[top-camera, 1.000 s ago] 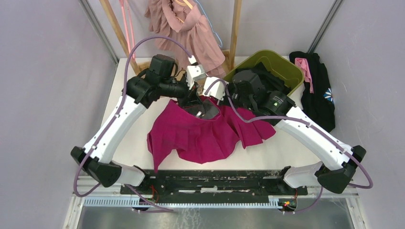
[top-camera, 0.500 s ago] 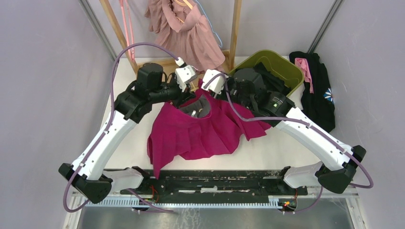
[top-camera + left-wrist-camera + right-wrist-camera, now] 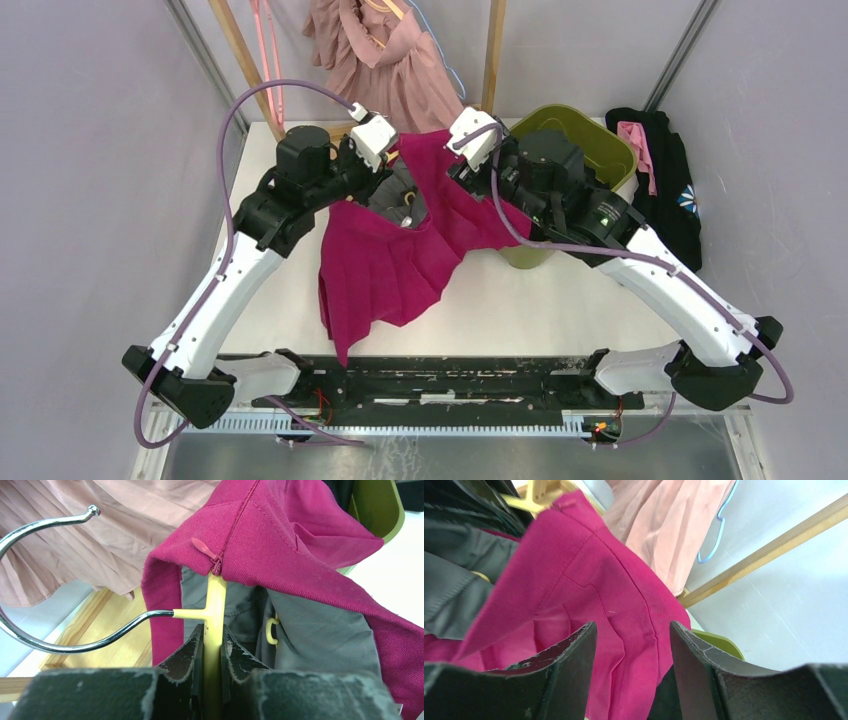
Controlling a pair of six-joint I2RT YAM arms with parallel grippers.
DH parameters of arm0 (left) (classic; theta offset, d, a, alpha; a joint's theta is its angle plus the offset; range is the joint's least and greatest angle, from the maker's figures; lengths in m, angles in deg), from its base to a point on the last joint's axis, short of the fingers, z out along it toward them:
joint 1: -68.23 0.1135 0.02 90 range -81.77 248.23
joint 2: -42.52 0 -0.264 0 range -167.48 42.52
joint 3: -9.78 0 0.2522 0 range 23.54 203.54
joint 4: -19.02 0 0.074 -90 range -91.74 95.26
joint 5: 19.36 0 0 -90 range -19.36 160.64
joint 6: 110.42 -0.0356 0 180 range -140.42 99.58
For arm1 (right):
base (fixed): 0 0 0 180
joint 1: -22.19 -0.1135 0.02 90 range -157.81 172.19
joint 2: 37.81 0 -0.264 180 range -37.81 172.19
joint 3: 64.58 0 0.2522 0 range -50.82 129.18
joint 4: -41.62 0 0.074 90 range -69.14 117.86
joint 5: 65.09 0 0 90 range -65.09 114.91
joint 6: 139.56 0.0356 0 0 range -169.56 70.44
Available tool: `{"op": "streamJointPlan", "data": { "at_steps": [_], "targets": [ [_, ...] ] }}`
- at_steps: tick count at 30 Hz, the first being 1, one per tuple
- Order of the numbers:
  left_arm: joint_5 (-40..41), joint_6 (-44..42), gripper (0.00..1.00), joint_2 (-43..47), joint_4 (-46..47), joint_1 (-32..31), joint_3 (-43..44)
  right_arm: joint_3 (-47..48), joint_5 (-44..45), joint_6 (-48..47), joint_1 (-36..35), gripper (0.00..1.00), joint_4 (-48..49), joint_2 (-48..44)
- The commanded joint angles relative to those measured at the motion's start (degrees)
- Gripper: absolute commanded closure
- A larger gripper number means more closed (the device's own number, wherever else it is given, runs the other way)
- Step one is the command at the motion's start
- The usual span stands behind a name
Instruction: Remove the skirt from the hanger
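left tool [image 3: 212,632] pinching the yellow hanger [image 3: 215,600] stem, skirt [image 3: 280,540] draped just above/ahead of it. right tool [image 3: 631,630] spread wide w/ skirt fabric running btwn its sides.

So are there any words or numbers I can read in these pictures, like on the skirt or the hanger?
None: no word, number or brand can be read in any view.
The skirt and the yellow hanger are plain.
The black garment beside the green bin has a blue and white print, but it looks like a pattern and is too small to read as letters.
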Motion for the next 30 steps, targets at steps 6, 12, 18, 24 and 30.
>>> {"op": "streamJointPlan", "data": {
  "at_steps": [6, 12, 18, 24, 30],
  "targets": [
    [0.5, 2.2, 0.97, 1.2, 8.0, 0.1, 3.6, 8.6, -2.7, 8.7, -3.8, 0.37, 2.2, 4.6],
    [0.3, 1.8, 0.97, 0.6, 6.6, 0.0, 4.6, 9.9, -3.4, 10.5, -7.3, 0.37, 2.4, 9.0],
    [-0.2, 1.7, 0.97, 0.2, 5.8, 0.0, 5.2, 9.0, -3.1, 11.1, -8.6, 0.37, 2.3, 9.4],
    [-1.5, 2.2, 0.97, 0.9, 5.1, 0.0, 4.8, 6.9, 3.7, 10.2, -8.9, 0.40, 3.7, 10.2],
    [-2.2, 2.5, 0.97, 3.5, 3.4, 0.0, 4.3, 7.7, 14.9, 8.8, -8.9, 0.73, 4.8, 14.6]
  ]
}}
